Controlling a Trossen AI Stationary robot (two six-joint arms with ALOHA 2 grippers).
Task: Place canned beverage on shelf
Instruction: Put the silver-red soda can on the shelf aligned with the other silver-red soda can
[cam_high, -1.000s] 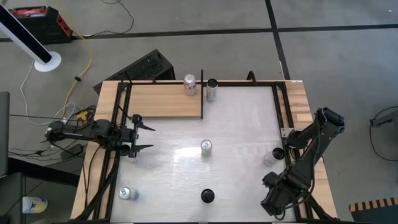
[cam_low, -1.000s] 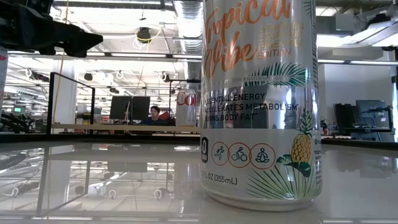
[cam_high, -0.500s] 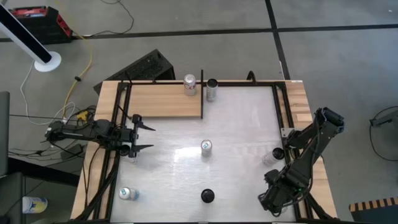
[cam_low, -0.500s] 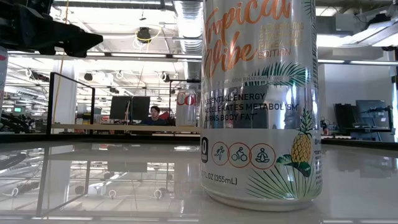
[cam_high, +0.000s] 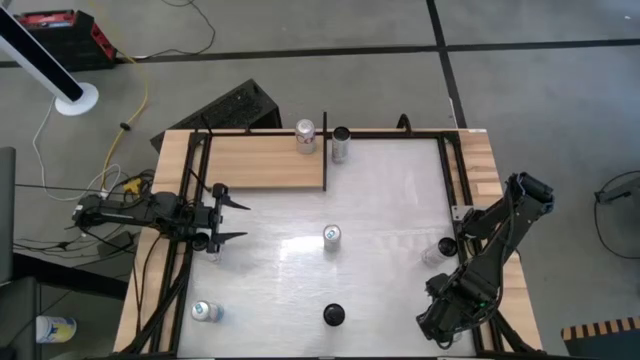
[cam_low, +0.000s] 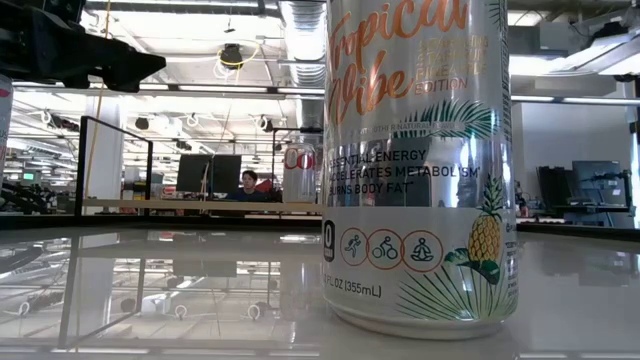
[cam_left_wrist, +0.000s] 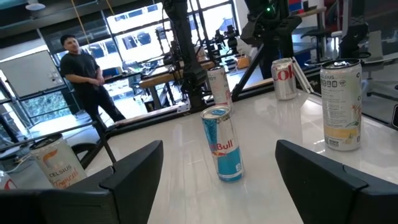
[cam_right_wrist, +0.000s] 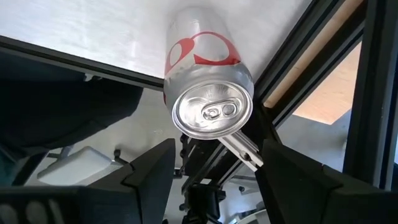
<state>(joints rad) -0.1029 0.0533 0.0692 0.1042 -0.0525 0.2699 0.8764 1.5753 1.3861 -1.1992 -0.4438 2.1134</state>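
Observation:
The shelf (cam_high: 262, 160) is a wood-grain board at the table's far left, and a silver can (cam_high: 305, 135) stands on it. A red-and-silver can (cam_high: 440, 250) stands on the white tabletop by the right edge. My right gripper (cam_right_wrist: 214, 180) hangs open above this can (cam_right_wrist: 208, 81) and slants down at its top, touching nothing. My left gripper (cam_high: 225, 215) waits open and level at the left edge. In its wrist view the left gripper (cam_left_wrist: 217, 186) faces a blue Red Bull can (cam_left_wrist: 222, 143) in the table's middle.
A dark can (cam_high: 341, 142) stands just right of the shelf's black bar. Another can (cam_high: 205, 312) is at the front left. A tall pineapple-print can (cam_low: 420, 170) stands at the front edge (cam_high: 333, 315). Black frame bars (cam_right_wrist: 311, 62) run beside the right-hand can. A person (cam_left_wrist: 84, 74) stands beyond the table.
My right gripper has rolled a little about its own axis while staying in place over the red-and-silver can. Nothing else has moved.

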